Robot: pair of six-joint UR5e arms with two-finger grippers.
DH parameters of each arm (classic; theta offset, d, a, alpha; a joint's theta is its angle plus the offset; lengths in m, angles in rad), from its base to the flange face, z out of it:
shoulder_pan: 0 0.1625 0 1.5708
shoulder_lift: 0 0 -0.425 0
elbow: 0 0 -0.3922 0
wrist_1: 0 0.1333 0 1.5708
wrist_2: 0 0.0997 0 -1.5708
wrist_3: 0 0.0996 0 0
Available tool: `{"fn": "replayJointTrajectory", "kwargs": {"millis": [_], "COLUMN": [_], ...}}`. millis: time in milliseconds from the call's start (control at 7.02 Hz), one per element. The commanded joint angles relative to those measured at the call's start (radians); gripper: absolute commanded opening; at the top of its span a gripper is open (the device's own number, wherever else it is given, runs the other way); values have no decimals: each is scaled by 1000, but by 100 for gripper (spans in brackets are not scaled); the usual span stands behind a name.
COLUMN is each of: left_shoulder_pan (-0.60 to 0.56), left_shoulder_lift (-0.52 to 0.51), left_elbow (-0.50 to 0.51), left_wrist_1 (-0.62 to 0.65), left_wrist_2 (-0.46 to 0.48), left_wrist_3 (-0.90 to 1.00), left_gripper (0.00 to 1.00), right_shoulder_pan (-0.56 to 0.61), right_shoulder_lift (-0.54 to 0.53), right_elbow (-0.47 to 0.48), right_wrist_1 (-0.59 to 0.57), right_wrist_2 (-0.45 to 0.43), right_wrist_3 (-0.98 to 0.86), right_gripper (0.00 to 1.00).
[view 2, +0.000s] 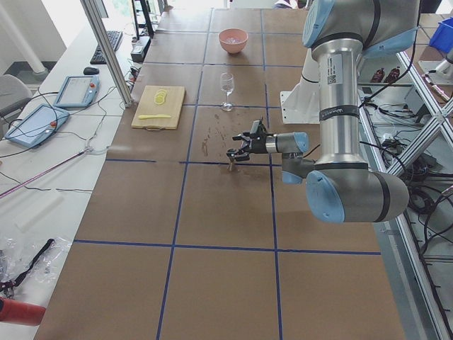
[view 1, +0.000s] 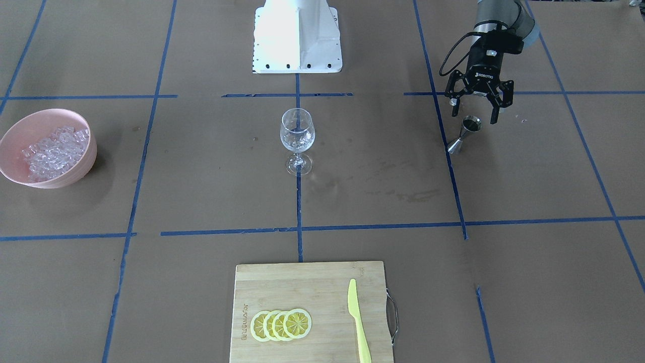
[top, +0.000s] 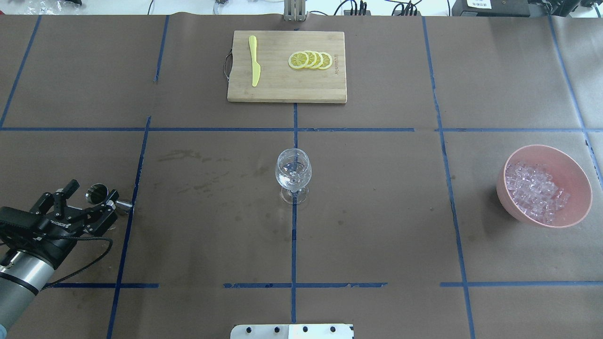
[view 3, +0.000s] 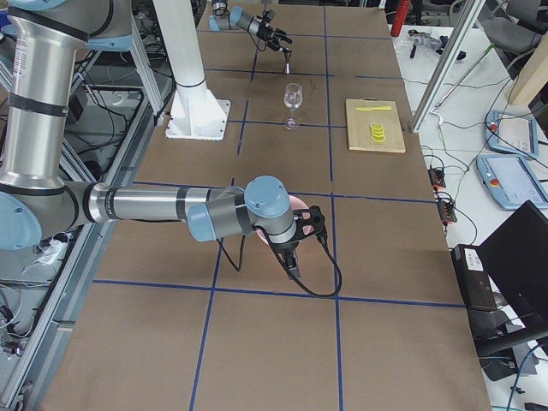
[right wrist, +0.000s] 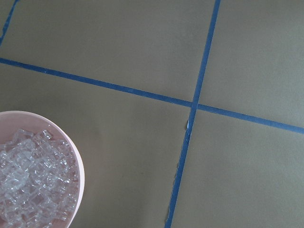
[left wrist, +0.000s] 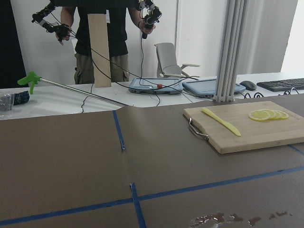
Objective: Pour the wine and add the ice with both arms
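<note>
Front-facing view: the left arm comes down at the far right, wrist tipped only slightly toward the brown paper-covered table; the left gripper has its black fingers spread wide and grips nothing, poised just above a polished steel double-cone jigger; a clear stemmed wine glass stands at the centre; the ice, a heap of small glassy cubes, fills a matte pink bowl at the view's left edge.

Overhead view: the jigger's round mouth shows between the parted fingers; a bamboo cutting board carries fanned lemon slices and a pale yellow plastic knife.

Left side view: the near arm's thick silver tube rises upright; its forearm reaches level over the table.

Right side view: the right arm stretches low and level; the right gripper points down above the bowl; whether its fingers are apart cannot be told.

Left wrist view: a person stands beyond the table with handheld controllers.

Right wrist view: the bowl's smooth rim and cubes sit at lower left beside crossing blue tape.
</note>
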Motion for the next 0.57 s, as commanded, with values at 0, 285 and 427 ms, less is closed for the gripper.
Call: {"fn": "replayJointTrajectory", "kwargs": {"millis": [0,285,427], "left_shoulder_pan": [11,17,20], "left_shoulder_lift": [-46,-59,-63], "left_elbow": [83,127,140], "left_wrist_1": [0,0,0], "left_wrist_2": [12,17,15], "left_wrist_3": [-27,-51,-60], "left_gripper": [100,100,100], "right_shoulder_pan": [0,0,0], "right_shoulder_lift": [0,-2,-2], "right_elbow": [0,0,0], "right_wrist_1": [0,0,0], "right_wrist_2": [0,0,0], "right_wrist_3": [0,0,0], "right_gripper": [100,100,100]}}
